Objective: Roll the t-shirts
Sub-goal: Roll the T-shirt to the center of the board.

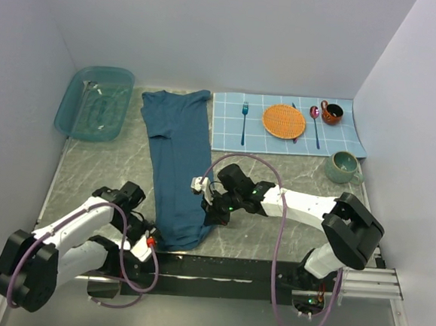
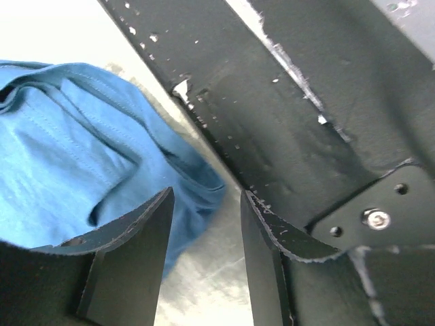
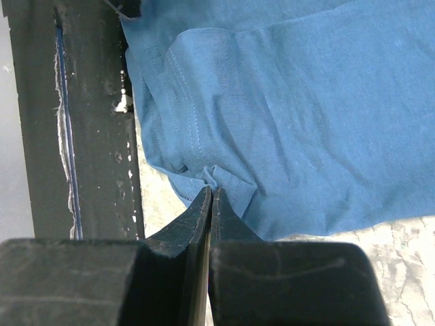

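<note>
Teal t-shirt (image 1: 177,160) spread flat lengthwise, right gripper (image 3: 211,193) clamped on its puckered near hem, left gripper (image 2: 207,197) parted and holding nothing beside its near left corner, black strip (image 1: 217,267) bordering that hem, tub (image 1: 94,102) left of the shirt, placemat (image 1: 228,126) with plate (image 1: 284,121) to its right.

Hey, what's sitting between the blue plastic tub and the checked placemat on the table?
The far end of the t-shirt lies there, close beside the placemat; the top view shows it.
</note>
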### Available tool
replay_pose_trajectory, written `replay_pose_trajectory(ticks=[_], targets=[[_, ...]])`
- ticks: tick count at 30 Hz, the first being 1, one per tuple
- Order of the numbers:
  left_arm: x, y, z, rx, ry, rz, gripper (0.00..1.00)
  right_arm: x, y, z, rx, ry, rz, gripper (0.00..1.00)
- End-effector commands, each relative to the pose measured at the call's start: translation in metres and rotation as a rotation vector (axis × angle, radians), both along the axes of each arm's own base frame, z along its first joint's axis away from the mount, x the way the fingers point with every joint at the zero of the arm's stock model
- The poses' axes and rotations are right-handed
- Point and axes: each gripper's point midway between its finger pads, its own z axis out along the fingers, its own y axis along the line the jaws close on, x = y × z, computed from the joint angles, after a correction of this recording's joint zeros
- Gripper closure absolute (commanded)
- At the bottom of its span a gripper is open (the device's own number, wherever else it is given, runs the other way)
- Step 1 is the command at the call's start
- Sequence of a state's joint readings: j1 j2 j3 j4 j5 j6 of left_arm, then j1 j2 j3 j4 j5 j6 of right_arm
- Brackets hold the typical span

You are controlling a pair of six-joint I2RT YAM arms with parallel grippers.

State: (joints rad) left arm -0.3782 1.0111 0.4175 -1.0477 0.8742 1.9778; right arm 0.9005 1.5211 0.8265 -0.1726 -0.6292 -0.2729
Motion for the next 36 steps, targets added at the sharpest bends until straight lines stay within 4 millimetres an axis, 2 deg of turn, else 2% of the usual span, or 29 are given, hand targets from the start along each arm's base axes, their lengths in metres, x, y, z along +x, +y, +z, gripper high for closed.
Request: replay_pose_trajectory(ticks=[1, 5, 7, 9, 11, 17, 21, 22, 26, 28, 29, 30, 31, 33, 36], targets=[[0.018, -0.013, 0.009, -0.089, -0.208, -0.152, 0.5, 0.002, 0.007, 0.011, 0.039, -0.006, 0.003, 1.0], [0.02, -0.018, 0.007, -0.064, -0.205, -0.145, 0.5, 0.003, 0.008, 0.013, 0.044, -0.006, 0.002, 1.0], [0.013, -0.018, 0.004, -0.028, -0.178, -0.18, 0.53, 0.001, 0.009, 0.013, 0.046, 0.002, 0.005, 1.0], [0.011, -0.014, 0.0, 0.007, -0.186, -0.213, 0.57, 0.001, 0.009, 0.015, 0.049, 0.005, 0.01, 1.0], [0.01, -0.011, -0.003, 0.029, -0.191, -0.223, 0.56, 0.0, 0.008, 0.014, 0.046, 0.004, 0.017, 1.0], [0.015, -0.014, -0.008, 0.087, -0.184, -0.199, 0.56, 0.0, 0.005, 0.015, 0.048, 0.0, 0.018, 1.0], [0.019, -0.012, -0.016, 0.149, -0.159, -0.167, 0.6, -0.001, 0.006, 0.016, 0.054, 0.006, 0.022, 1.0], [0.011, -0.007, -0.019, 0.182, -0.098, -0.179, 0.62, -0.001, 0.006, 0.016, 0.055, 0.006, 0.024, 1.0], [0.008, -0.009, -0.017, 0.17, -0.073, -0.168, 0.64, -0.001, 0.005, 0.017, 0.057, 0.0, 0.029, 1.0], [0.01, -0.012, -0.012, 0.145, -0.092, -0.146, 0.67, -0.004, 0.003, 0.017, 0.057, 0.001, 0.038, 1.0], [0.007, -0.014, -0.009, 0.131, -0.079, -0.137, 0.71, -0.005, 0.002, 0.017, 0.055, 0.002, 0.04, 1.0], [0.008, -0.016, -0.005, 0.123, -0.073, -0.127, 0.8, -0.007, 0.001, 0.017, 0.055, 0.005, 0.047, 1.0], [0.007, -0.017, 0.0, 0.122, -0.048, -0.094, 0.84, -0.008, -0.001, 0.018, 0.056, 0.001, 0.057, 1.0], [0.009, -0.027, 0.018, 0.084, -0.004, -0.048, 0.92, -0.013, -0.003, 0.019, 0.058, 0.007, 0.075, 1.0], [0.011, -0.039, 0.042, 0.032, 0.04, 0.024, 0.99, -0.017, -0.006, 0.02, 0.054, 0.011, 0.094, 1.0]])
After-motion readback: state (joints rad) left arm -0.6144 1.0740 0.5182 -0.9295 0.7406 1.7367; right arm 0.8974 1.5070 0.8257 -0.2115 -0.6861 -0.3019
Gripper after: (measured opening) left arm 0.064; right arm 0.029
